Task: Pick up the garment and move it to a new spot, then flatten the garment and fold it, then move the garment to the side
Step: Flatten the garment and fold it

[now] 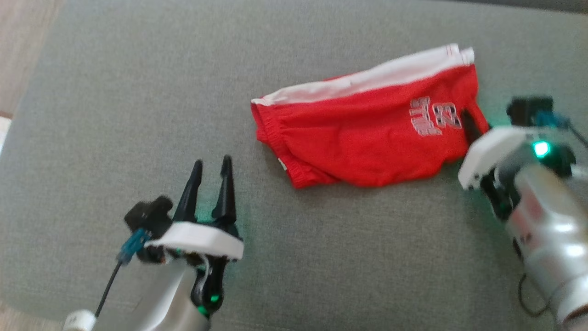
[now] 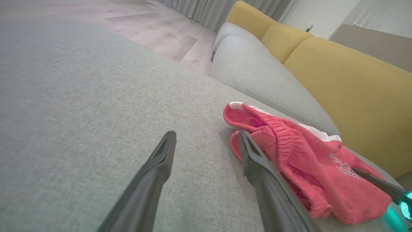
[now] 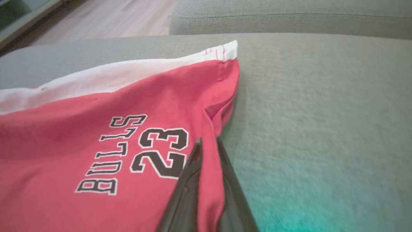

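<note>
The garment is a pair of red shorts with a white band and "BULLS 23" printed on it. It lies folded on the grey cushion. My right gripper is at its right edge. In the right wrist view a strip of the red garment runs between the closed fingers of the right gripper. My left gripper stands open on the cushion, a short way below and left of the elastic waistband end. In the left wrist view the left gripper holds nothing and the garment lies just to its right.
The cushion's left edge drops to wooden floor. Past the garment in the left wrist view stand another grey seat cushion and yellow back cushions. Bare grey cushion stretches left of and in front of the garment.
</note>
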Motion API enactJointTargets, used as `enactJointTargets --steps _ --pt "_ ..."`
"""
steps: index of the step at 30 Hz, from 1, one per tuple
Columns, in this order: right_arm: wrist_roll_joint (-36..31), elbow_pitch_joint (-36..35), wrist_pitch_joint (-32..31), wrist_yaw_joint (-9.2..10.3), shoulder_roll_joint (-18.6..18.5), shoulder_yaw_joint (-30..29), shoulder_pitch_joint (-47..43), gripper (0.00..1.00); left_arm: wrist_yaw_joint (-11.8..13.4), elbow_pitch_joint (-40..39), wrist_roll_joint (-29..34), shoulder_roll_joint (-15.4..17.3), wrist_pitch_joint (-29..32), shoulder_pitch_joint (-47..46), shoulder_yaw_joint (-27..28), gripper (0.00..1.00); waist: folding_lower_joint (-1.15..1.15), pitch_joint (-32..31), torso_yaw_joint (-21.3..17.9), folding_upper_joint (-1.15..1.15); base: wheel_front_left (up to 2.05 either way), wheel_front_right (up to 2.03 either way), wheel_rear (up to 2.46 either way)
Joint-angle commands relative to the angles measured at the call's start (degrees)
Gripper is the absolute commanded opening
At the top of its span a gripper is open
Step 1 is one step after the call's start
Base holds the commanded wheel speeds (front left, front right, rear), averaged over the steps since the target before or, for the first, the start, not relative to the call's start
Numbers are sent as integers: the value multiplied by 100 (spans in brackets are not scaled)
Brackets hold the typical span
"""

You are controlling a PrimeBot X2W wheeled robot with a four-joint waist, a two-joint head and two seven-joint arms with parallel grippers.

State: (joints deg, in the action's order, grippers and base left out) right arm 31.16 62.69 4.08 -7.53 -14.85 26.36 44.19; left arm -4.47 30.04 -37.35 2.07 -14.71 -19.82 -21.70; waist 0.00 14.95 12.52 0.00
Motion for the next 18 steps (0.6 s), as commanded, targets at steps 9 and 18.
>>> enactJointTargets --steps 9,18 --pt "764 -10 727 4 200 -286 -1019 0 11 -122 443 81 -29 843 768 100 0 -1036 -245 0 0 0 0" --pt "1041 -78 940 4 153 -307 -1666 0 -85 -208 521 81 -29 1494 988 100 0 -1402 -287 0 0 0 0"
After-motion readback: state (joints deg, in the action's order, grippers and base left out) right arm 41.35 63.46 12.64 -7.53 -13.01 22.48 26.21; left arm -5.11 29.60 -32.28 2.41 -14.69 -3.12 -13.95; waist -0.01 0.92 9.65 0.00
